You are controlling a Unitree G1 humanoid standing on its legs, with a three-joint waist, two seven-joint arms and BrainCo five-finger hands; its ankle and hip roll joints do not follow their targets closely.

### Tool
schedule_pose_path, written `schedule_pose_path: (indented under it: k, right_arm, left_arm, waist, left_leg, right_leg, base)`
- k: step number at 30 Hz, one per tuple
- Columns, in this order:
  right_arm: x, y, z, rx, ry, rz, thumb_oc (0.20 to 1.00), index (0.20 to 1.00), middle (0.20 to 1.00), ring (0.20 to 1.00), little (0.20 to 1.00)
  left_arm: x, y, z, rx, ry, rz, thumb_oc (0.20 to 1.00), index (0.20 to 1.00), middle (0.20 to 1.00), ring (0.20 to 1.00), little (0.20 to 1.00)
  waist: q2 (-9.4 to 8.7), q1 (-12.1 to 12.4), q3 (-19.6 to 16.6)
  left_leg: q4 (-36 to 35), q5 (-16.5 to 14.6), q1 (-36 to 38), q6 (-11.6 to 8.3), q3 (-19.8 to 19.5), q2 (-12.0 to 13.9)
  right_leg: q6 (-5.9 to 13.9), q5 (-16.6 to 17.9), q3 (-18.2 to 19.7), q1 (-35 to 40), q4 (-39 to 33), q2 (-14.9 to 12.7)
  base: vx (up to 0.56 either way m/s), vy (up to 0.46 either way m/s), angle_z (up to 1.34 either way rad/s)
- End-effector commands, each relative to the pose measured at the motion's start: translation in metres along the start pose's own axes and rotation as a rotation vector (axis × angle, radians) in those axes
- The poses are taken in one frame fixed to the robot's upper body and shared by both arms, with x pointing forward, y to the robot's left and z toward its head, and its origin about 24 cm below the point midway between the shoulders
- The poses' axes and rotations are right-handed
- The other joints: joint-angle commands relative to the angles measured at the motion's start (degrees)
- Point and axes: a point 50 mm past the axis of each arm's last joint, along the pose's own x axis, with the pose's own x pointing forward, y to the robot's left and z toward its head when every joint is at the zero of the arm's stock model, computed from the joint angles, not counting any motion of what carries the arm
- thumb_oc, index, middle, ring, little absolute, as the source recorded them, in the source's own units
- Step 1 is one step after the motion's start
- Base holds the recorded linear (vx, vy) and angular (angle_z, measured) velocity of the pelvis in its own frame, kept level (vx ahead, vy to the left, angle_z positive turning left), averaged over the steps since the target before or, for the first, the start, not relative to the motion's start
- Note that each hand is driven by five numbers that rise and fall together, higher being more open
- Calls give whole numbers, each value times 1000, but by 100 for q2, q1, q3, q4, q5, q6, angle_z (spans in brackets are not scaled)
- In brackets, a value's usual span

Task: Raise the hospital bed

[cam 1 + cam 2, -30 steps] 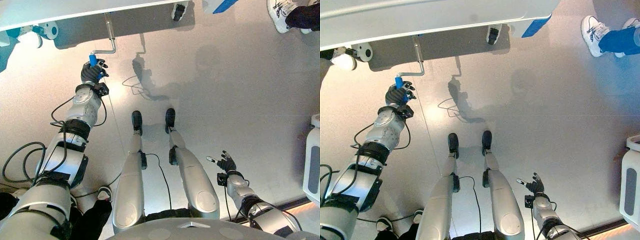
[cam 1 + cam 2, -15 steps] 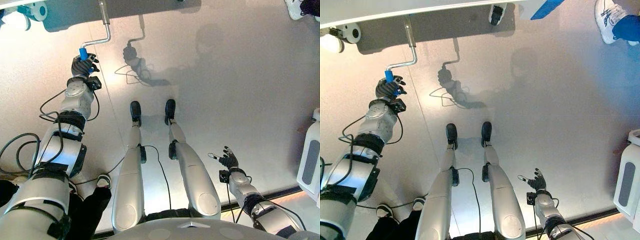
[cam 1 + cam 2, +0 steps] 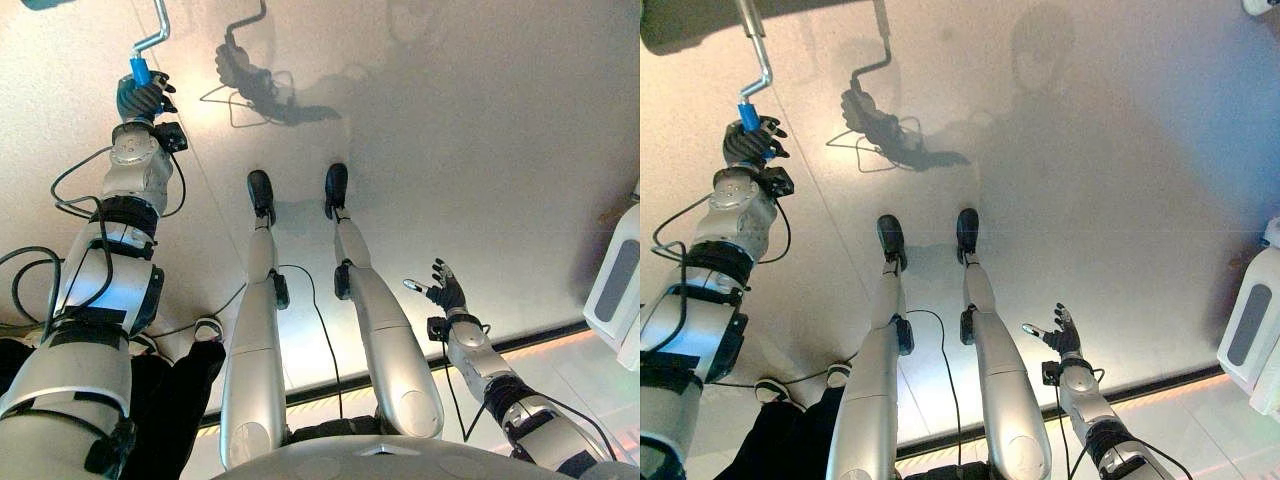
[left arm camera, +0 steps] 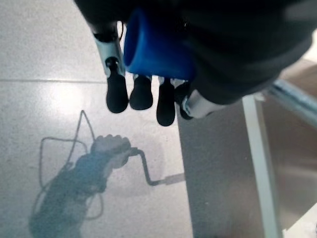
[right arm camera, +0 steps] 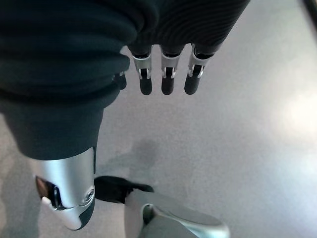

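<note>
A silver crank [image 3: 158,27] with a blue grip [image 3: 139,71] reaches down at the top left, and my left hand [image 3: 142,99] is curled round that grip. The left wrist view has the blue grip [image 4: 156,47] inside the palm with the dark fingertips [image 4: 141,94] wrapped over it. The crank rod [image 3: 757,47] rises out past the top edge, so the bed itself is hidden. My right hand [image 3: 443,293] hangs low at the right beside my leg, fingers spread and straight, holding nothing.
A white cabinet [image 3: 619,282] with a grey panel stands at the right edge. A bright strip in the floor [image 3: 530,345] runs along the lower right. A dark-clad person [image 3: 170,395] stands at the lower left behind my left arm.
The whole picture has slid upward as the camera tipped down; the bed frame and wheels have left the top edge. The crank grip has swung down with my left hand still round it.
</note>
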Motion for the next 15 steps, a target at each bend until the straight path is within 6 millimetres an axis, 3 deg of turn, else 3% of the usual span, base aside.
schedule_pose_path:
  k: [1,15]
  right_arm:
    - [-19,-17,-25,-26,48,-45,1000,1000,1000,1000,1000]
    - [-20,-14,-14,-58,-22,-4,1000,1000,1000,1000,1000]
  left_arm:
    - [0,47,-10,80,48,185,200,200,200,200,200]
    - [6,-4,21,37,-44,68,200,200,200,200,200]
  waist:
    - [-45,-39,-40]
    - [81,-348,-40]
  left_leg:
    - [-45,-372,164,-144,318,-277]
    - [-45,-428,94,-142,696,-152]
  right_leg:
    - [1018,175,328,-45,89,-469]
    - [971,260,731,-443,122,-329]
  base:
    - [-14,0,-9]
    - [-16,-17,-11]
